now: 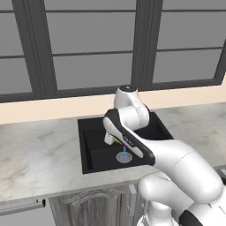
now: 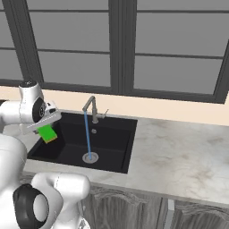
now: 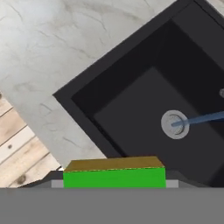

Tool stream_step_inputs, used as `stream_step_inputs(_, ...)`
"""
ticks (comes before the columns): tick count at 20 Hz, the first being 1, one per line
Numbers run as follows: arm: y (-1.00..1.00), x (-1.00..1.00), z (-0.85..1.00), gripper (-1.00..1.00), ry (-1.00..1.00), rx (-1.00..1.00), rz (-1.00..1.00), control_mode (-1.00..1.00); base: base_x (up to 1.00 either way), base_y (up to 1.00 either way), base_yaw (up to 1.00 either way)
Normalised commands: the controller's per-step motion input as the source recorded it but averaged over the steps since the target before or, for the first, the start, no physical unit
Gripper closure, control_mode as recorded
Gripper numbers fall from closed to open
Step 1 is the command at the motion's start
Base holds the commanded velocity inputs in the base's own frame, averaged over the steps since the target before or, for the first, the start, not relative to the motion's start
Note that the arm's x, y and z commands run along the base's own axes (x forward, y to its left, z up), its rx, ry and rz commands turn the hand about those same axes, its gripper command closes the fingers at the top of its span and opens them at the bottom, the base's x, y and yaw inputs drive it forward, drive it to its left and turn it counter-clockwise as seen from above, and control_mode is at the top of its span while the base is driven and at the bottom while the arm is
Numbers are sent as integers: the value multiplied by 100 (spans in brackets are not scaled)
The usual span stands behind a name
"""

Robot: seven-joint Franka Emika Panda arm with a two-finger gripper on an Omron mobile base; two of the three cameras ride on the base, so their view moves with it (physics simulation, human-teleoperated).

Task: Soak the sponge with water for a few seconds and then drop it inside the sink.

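Right base view: gripper [image 2: 48,127] clenched on sponge [image 2: 47,133], left-centre of frame, well apart from water stream [image 2: 87,134]. Risk: released now, goes into sink [image 2: 114,152] dry.

No writing, label, brand, number or sign can be read anywhere in these pictures.
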Motion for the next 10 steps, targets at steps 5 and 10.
stream_step_inputs(5, -4, 25, -4, 100, -1, -16, 4, -100, 0, 0, 0)
stream_step_inputs(10, -13, 43, -19, 100, -4, -6, 8, -100, 0, 0, 0)
